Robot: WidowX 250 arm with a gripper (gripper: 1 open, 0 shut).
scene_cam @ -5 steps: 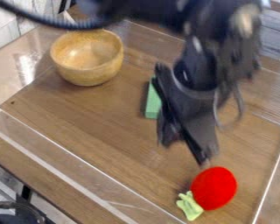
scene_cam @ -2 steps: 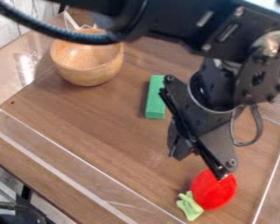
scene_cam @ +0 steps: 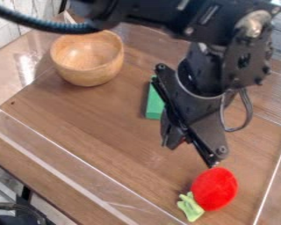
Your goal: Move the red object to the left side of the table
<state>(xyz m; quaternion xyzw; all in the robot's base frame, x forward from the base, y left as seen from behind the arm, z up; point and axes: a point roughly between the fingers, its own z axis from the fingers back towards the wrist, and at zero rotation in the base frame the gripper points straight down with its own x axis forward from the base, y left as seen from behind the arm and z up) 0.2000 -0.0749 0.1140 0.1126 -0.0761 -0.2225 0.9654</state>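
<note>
The red object (scene_cam: 214,188), a round toy fruit with a light-green leafy stem (scene_cam: 191,207), lies on the wooden table (scene_cam: 84,123) near its front right corner. My black gripper (scene_cam: 209,159) points steeply down, just above and to the left of the fruit. Its fingers are open with nothing between them, and they are apart from the fruit. The bulky dark arm fills the upper right of the view.
A green rectangular block (scene_cam: 151,98) lies mid-table, its right end hidden behind my gripper. A wooden bowl (scene_cam: 87,57) stands at the back left. A glossy clear plastic border (scene_cam: 61,163) runs along the table's edges.
Half a second ago the fingertips reached down onto the top of the red object. They now stand slightly up and to the left of it. The red object has not moved.
</note>
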